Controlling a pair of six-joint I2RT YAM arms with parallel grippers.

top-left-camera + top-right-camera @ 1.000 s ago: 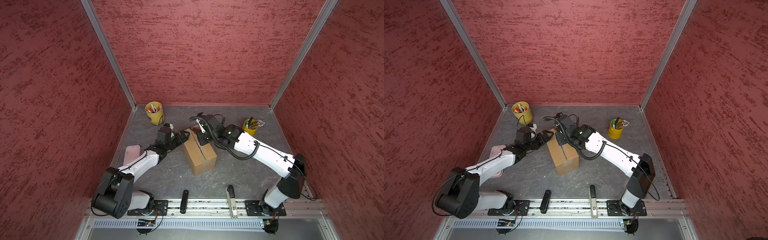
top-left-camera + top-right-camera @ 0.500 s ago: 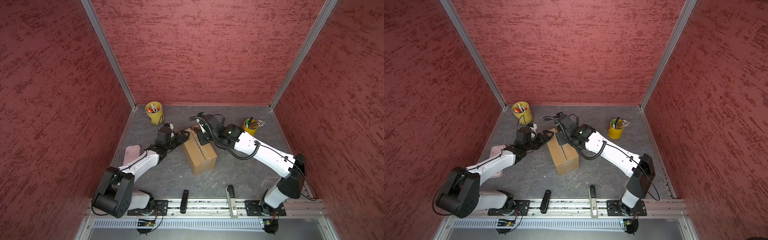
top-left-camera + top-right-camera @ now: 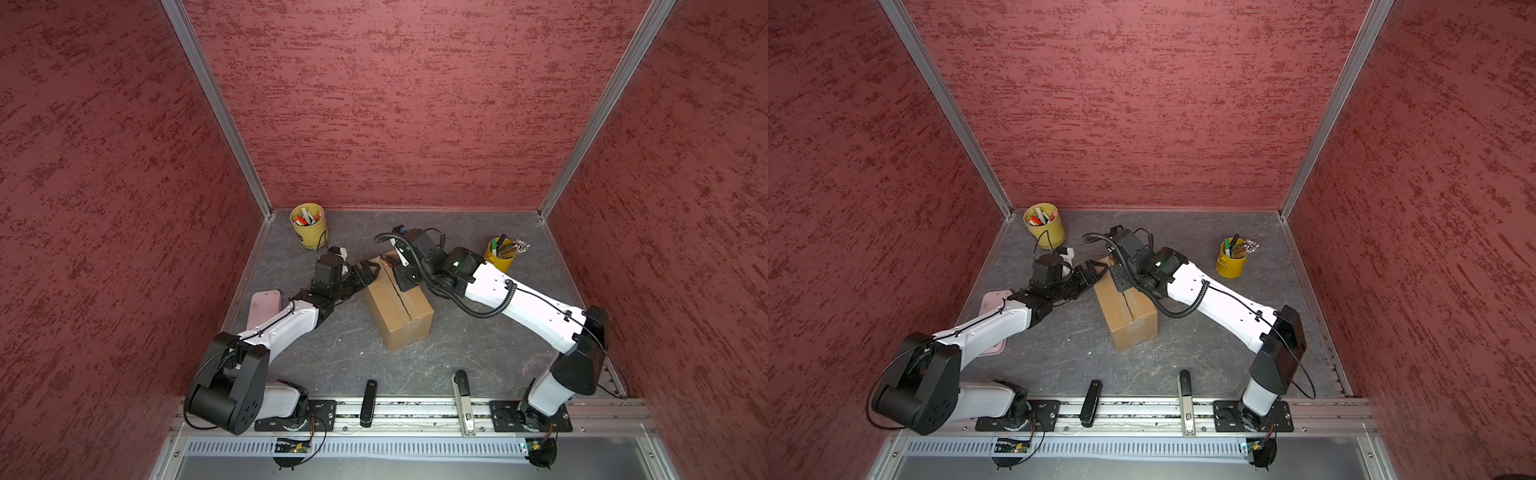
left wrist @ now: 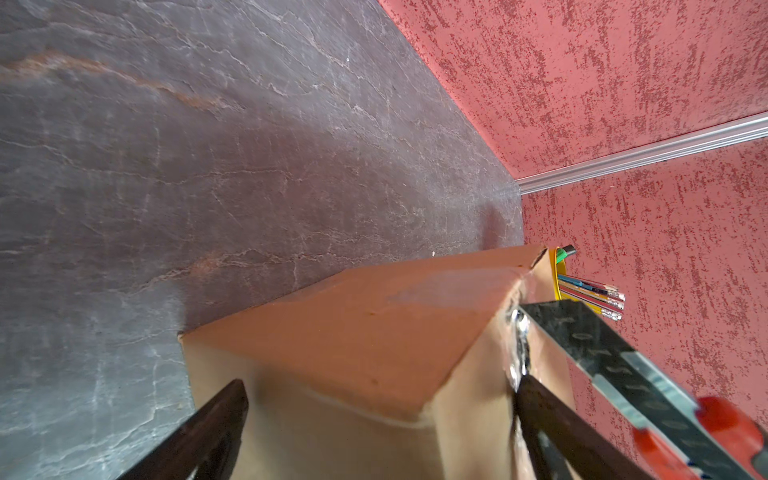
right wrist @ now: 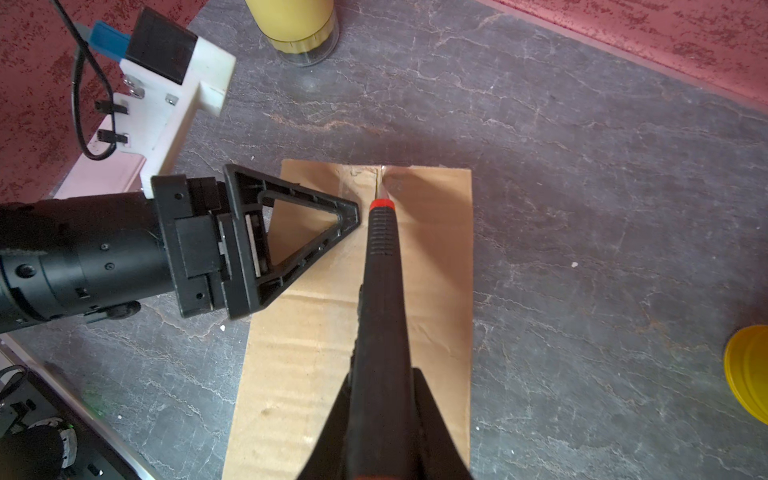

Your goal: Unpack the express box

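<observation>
nothing shifted, right hand point(image 5: 384, 386) gripping knife point(image 5: 382, 270) at express box point(image 5: 436, 249) seam

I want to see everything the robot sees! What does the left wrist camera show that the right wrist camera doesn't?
Only the left wrist view shows pencils and the silver corner strip. Only the right wrist view shows the left gripper from outside, open, a pink flat thing, and the right gripper shut on the knife. Both show the box, the knife at its taped seam, and the grey table.
</observation>
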